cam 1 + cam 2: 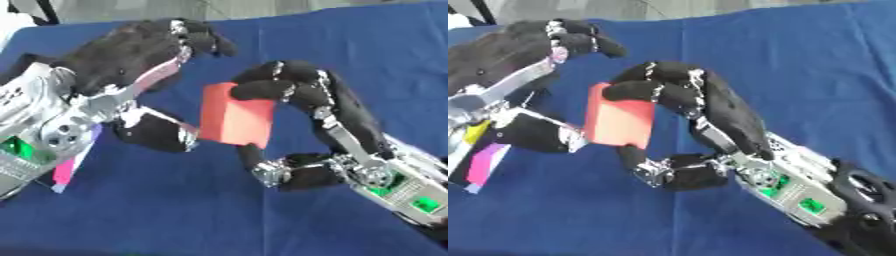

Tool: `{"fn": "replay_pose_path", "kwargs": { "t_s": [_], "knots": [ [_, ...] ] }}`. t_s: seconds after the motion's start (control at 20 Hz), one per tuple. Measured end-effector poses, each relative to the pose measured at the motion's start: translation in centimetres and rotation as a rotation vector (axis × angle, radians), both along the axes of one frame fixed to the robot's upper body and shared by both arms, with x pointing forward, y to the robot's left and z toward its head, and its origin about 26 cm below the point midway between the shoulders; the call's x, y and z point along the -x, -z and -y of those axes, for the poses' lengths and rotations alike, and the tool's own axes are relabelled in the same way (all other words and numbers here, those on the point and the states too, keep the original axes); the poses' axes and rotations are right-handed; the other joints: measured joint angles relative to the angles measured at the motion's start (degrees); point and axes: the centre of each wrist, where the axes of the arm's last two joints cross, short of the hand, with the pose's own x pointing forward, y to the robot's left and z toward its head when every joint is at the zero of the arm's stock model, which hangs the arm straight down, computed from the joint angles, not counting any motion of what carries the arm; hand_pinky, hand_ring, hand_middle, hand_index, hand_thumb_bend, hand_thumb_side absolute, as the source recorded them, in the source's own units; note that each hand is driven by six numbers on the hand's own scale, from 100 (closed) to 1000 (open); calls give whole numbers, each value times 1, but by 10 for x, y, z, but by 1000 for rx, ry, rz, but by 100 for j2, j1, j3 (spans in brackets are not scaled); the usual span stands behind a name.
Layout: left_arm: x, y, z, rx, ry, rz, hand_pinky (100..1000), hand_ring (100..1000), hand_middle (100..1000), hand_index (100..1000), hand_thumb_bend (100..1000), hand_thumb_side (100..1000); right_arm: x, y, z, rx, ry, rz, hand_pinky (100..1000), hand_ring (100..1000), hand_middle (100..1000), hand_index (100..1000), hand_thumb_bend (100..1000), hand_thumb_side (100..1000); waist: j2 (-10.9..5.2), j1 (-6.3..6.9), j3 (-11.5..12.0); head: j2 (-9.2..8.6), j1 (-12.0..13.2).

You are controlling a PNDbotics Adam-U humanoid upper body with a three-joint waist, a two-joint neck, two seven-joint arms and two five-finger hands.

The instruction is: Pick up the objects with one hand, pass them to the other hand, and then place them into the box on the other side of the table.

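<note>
Midway: an orange block held in the right robot hand

Above a table (350,45) covered in blue cloth, two black robot hands with silver joints meet near the middle of the view. The right robot hand (302,95), coming in from the lower right, pinches an orange-red rectangular block (234,116): its curled fingers (262,89) press on the block's upper edge and its thumb (262,162) comes up under the lower edge. The block is upright, slightly tilted, and held clear of the cloth.

The left robot hand (131,55) reaches in from the left. Its fingers are partly curled and arch above and behind the block's left side, while its thumb (157,131) lies just beside the block's lower left corner, seemingly touching it. This robot hand is not gripping the block.

At the lower left edge, partly hidden under the left wrist, lies a flat thing showing pink, yellow and pale patches (483,160). No box shows in either view.
</note>
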Motion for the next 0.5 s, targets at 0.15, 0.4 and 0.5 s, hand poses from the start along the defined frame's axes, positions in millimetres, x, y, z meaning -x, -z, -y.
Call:
{"fn": "replay_pose_path", "kwargs": {
  "t_s": [0.15,0.4,0.5],
  "knots": [
    [1,-2,2,-45,-3,11,899,879,756,872,611,451,0,-1,0,-16,16,11,620,454,421,669,100,100,2,19,0,0,3],
    [1,-3,3,-81,-9,13,901,879,756,866,613,451,-1,-3,0,-26,23,20,619,454,422,670,100,100,7,34,1,1,10],
    [2,-4,4,-86,-5,15,901,880,758,865,621,425,-1,-3,0,-26,23,22,619,454,422,670,100,100,7,34,1,0,13]
  ]
}}
